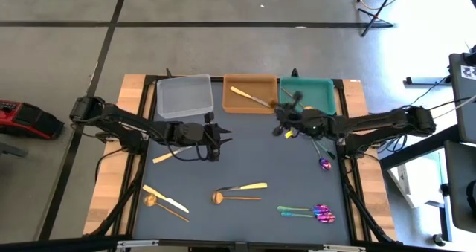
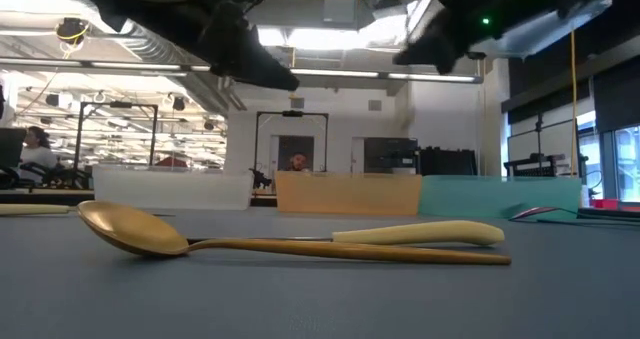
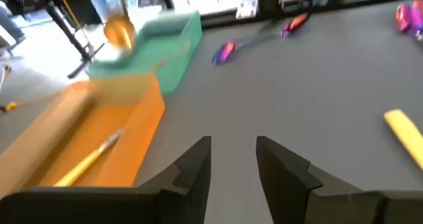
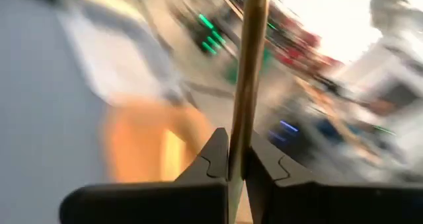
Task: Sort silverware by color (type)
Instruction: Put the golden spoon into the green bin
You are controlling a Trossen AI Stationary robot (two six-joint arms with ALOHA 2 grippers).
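My right gripper [image 1: 285, 109] hovers over the near rims of the orange tray [image 1: 251, 103] and the teal tray [image 1: 316, 94], shut on a copper-gold spoon [image 4: 248, 78]. Its round bowl [image 3: 119, 31] shows in the air in the left wrist view. My left gripper [image 3: 232, 159] is open and empty above the mat, near the clear tray [image 1: 184, 96]. A pale gold piece [image 1: 249, 97] lies in the orange tray. Gold knives and spoons [image 1: 238, 192] and iridescent pieces [image 1: 309, 211] lie flat on the mat. My right gripper pinches the spoon's slim handle [image 4: 239, 141] between its two fingers. The handle runs on past the fingertips, away from the wrist. The spoon is lifted clear of the table and trays; its bowl end is the free end.
Three trays stand in a row along the far edge: clear, orange, teal. More iridescent pieces [image 1: 324, 161] lie by the right arm. A gold knife [image 1: 166, 156] lies below the left arm; a knife and spoon [image 1: 165, 201] sit near the left front. Open mat lies mid-table.
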